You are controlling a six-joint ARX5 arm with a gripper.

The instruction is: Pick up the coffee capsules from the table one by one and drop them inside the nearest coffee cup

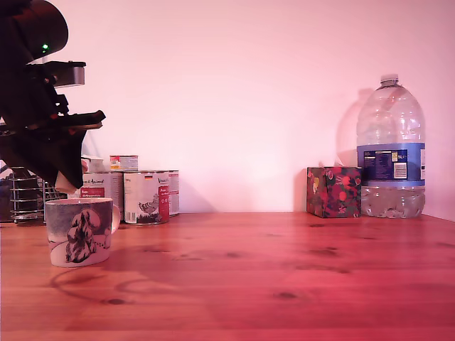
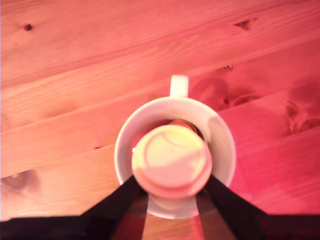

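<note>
Landmark was the coffee cup [image 1: 78,231], sitting on the counter [image 1: 270,277] near the exterior view's left edge, handle toward the tin cans [image 1: 146,197] just behind it. The gripper [image 1: 65,186] hung directly above the cup's mouth, apart from its rim. In the wrist view the jaws were closed on one coffee capsule [image 2: 171,160], its wide flat rim facing the camera, centred over the cup opening. Something brownish showed inside the cup behind the capsule; possibly another capsule, too blurred to tell. Behind the cup toward the left edge stood a dark wire rack [image 1: 25,193]. Well away from the cup, on the exterior view's right against the wall, sat a patterned box [image 1: 333,192] with a large water bottle [image 1: 391,153] just beside it.
</note>
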